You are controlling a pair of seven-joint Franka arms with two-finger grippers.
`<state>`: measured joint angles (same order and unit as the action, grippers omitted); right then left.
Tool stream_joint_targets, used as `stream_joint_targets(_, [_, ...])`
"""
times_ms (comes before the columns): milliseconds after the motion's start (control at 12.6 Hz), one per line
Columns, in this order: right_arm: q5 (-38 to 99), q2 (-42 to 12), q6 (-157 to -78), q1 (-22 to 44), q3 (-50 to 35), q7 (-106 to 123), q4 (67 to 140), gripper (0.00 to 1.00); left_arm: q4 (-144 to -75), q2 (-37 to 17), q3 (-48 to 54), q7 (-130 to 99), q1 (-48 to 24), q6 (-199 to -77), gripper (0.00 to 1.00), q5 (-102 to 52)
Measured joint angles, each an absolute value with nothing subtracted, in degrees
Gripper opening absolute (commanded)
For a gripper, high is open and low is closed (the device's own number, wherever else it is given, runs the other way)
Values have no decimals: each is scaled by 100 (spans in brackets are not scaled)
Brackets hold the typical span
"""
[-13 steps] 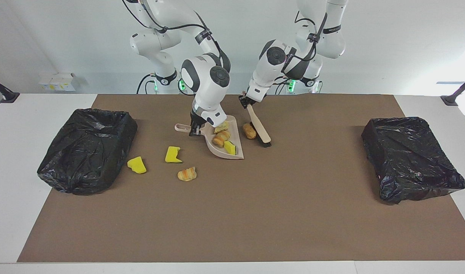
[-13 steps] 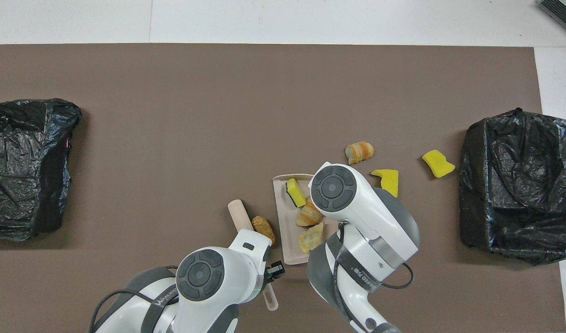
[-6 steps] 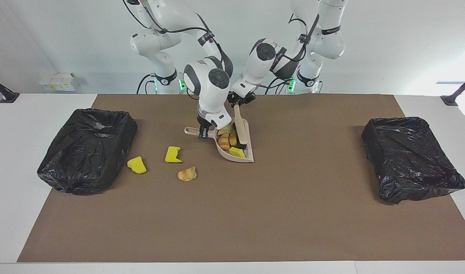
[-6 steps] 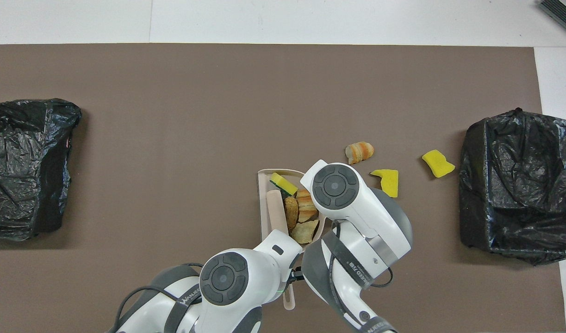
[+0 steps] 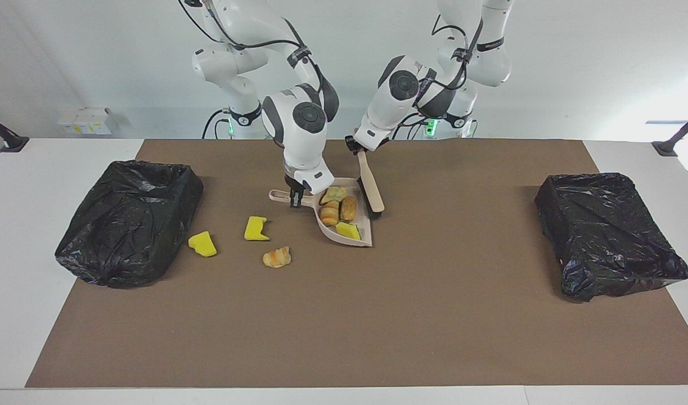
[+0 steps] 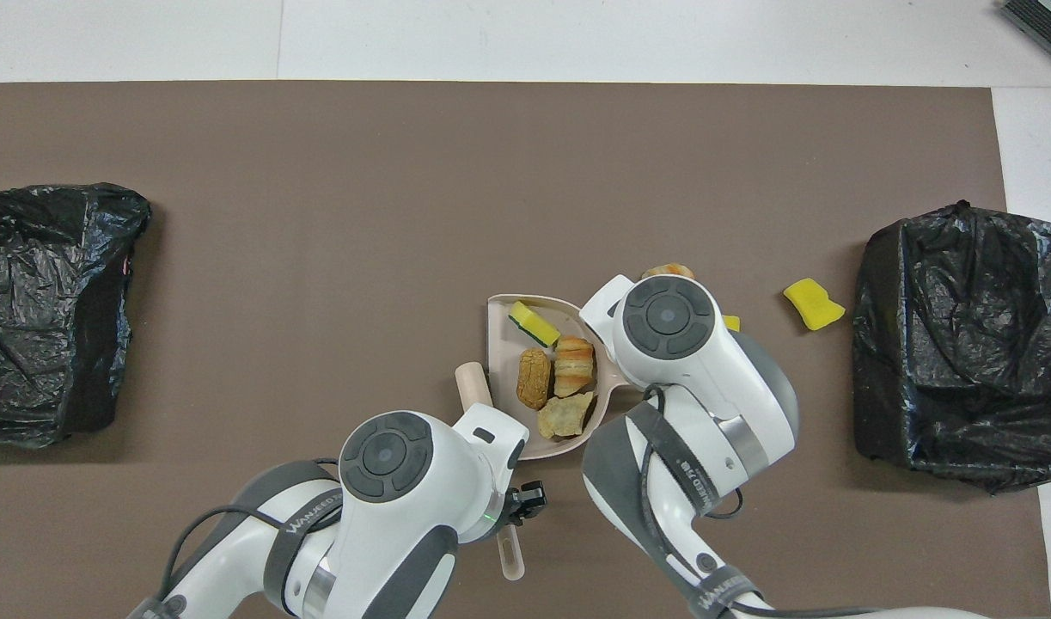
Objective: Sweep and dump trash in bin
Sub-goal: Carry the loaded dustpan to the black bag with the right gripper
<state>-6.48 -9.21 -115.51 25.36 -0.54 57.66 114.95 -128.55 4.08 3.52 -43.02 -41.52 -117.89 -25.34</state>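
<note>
The beige dustpan [image 5: 328, 230] [image 6: 498, 337] lies on the brown mat with my right gripper [image 5: 295, 198] shut on its handle. In it sit several trash pieces: a yellow sponge chunk [image 5: 348, 230] [image 6: 534, 322] and bread lumps [image 5: 348, 208] [image 6: 534, 378]. My left gripper [image 5: 356, 147] is shut on the brush [image 5: 371, 188], whose dark head rests just outside the pan's edge, toward the left arm's end. Loose trash lies toward the right arm's end: two yellow chunks [image 5: 202, 243] [image 5: 256, 228] and a croissant piece [image 5: 277, 257]. In the overhead view the right arm hides its own gripper.
A black-bagged bin [image 5: 130, 219] [image 6: 955, 344] stands at the right arm's end of the mat, close to the loose pieces. A second one [image 5: 608, 230] [image 6: 52, 309] stands at the left arm's end.
The brush pushed the brown lump beside the pan into it, then drew back out to the pan's side. The dustpan shifted and turned slightly. The loose pieces stayed put.
</note>
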Motion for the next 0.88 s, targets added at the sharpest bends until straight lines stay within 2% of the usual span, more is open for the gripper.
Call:
stream_joint_targets(239, [-491, -781, -11551, 2282, -44, 6127, 11433, 0, -12553, 807, 333, -4303, -3949, -11078, 0, -1994])
stream_joint_targets(478, [-485, -705, -11465, 2021, -34, 6642, 11210, 0, -12562, 1302, 343, -4300, -3857, -10475, 0, -1867])
stream_joint_targets(637, [-484, -696, -11208, 1665, -22, 7214, 10944, 0, -12745, 1397, 449, -4299, -3885, -10587, 0, -1857])
stream_joint_targets(875, [-485, -687, -10901, 1076, -7, 8048, 10585, 0, -13204, 1229, 553, -4298, -4197, -11439, 0, -1855])
